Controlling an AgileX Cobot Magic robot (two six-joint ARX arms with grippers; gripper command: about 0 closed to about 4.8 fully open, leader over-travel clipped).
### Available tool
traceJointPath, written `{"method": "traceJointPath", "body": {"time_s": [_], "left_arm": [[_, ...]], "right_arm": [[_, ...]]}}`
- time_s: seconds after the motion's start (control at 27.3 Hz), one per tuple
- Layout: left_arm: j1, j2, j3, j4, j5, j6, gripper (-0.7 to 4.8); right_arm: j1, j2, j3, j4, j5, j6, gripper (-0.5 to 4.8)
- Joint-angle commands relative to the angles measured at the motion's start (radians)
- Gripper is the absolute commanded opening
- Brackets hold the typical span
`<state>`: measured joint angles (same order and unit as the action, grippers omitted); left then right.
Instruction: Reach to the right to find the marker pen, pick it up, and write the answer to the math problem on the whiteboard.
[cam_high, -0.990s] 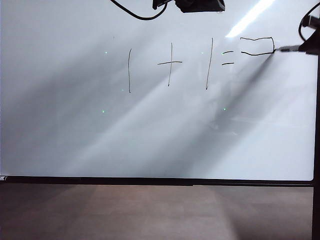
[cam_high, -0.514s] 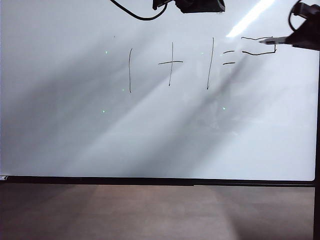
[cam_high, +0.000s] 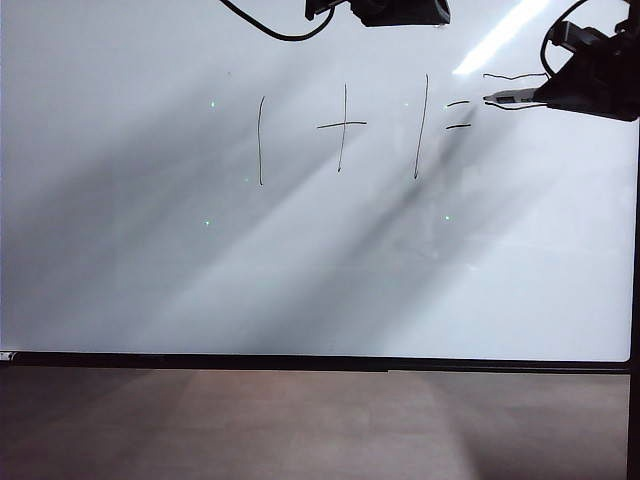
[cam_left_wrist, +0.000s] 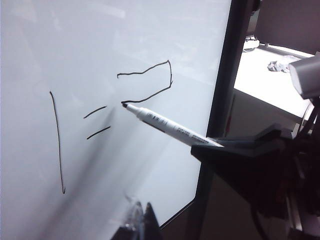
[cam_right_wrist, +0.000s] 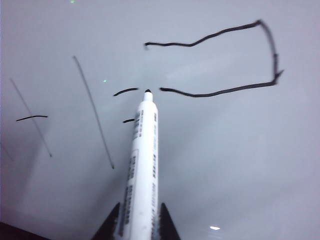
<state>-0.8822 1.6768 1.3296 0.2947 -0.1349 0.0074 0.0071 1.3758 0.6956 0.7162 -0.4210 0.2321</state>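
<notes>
one marker pen (cam_right_wrist: 141, 165) sits clamped between the two dark fingers of the right tool (cam_right_wrist: 135, 222), its white printed barrel pointing away from the wrist and its black tip at the whiteboard (cam_high: 300, 260). in the exterior view the right tool (cam_high: 540, 97) reaches in from the right edge near the top of the board, with the pen (cam_high: 510, 97) lying nearly level and its tip toward the left. in the left wrist view the pen (cam_left_wrist: 167, 126) slants up from the dark tool (cam_left_wrist: 210, 145) and its tip meets the left end of the lower stroke of the answer (cam_left_wrist: 147, 82).

the answer (cam_right_wrist: 225, 57) is so far an open, boxy figure: a wavy upper line, a short side stroke on the right and a lower line running back to the left, with nothing drawn below. it stands just right of the equals sign (cam_high: 457, 115), after the handwritten one plus one (cam_high: 340, 130).

the left tool (cam_left_wrist: 142, 222) shows only as a dark finger point and a clear part at the frame edge, in front of the board at the top middle of the exterior view; whether it is released or clenched cannot be told. nothing is seen in it.

the board stands upright, with a brown tabletop (cam_high: 300, 420) below its lower edge.
</notes>
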Motion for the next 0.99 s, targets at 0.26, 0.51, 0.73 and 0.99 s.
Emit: {"method": "traceJointPath", "body": {"time_s": [0.26, 0.51, 0.73, 0.99], "left_arm": [[-0.001, -0.003, 0.002, 0.01, 0.0, 0.004, -0.04], [-0.001, -0.003, 0.002, 0.008, 0.0, 0.004, -0.04], [-0.001, -0.003, 0.002, 0.006, 0.0, 0.004, -0.04], [-0.001, -0.003, 0.002, 0.006, 0.0, 0.004, -0.04]], "right_arm": [[0.002, 0.022, 0.021, 0.04, -0.001, 0.003, -0.05], [0.002, 0.03, 0.033, 0.035, 0.004, 0.003, -0.05], [0.002, 0.047, 0.032, 0.025, 0.026, 0.003, -0.05], [0.002, 0.059, 0.031, 0.01, 0.038, 0.002, -0.05]]}}
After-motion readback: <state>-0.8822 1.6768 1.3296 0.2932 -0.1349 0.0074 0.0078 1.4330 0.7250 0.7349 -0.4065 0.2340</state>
